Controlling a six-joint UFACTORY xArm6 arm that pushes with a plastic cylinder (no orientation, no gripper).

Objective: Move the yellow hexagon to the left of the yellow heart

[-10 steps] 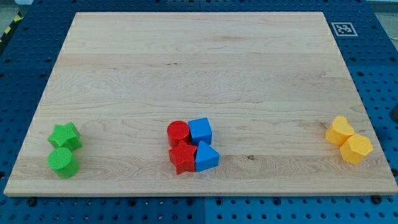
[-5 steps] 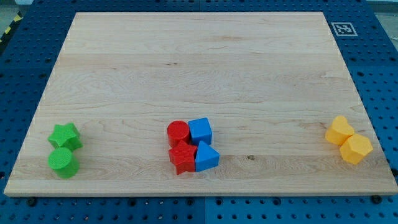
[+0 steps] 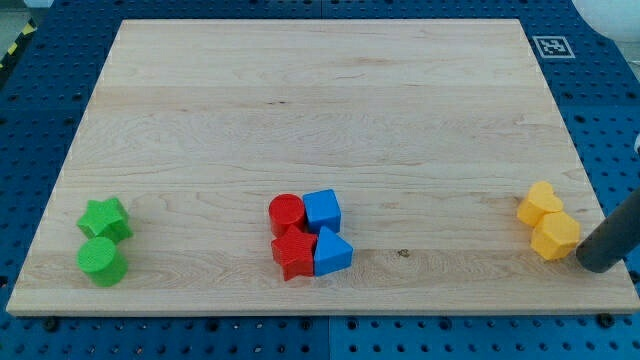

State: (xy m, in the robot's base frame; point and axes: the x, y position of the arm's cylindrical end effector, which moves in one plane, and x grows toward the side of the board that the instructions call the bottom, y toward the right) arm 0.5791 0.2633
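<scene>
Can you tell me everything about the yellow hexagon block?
The yellow hexagon is a small, chunky, matte yellow block that looks like plastic, lying flat on the wooden board near the view's bottom-right edge. The yellow heart sits just above it, toward the view's left, touching it. My tip is right beside it on the view's right, seemingly against its side.

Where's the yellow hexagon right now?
The yellow hexagon sits near the board's right edge toward the view's bottom, touching the yellow heart just above, my tip at its right.
</scene>
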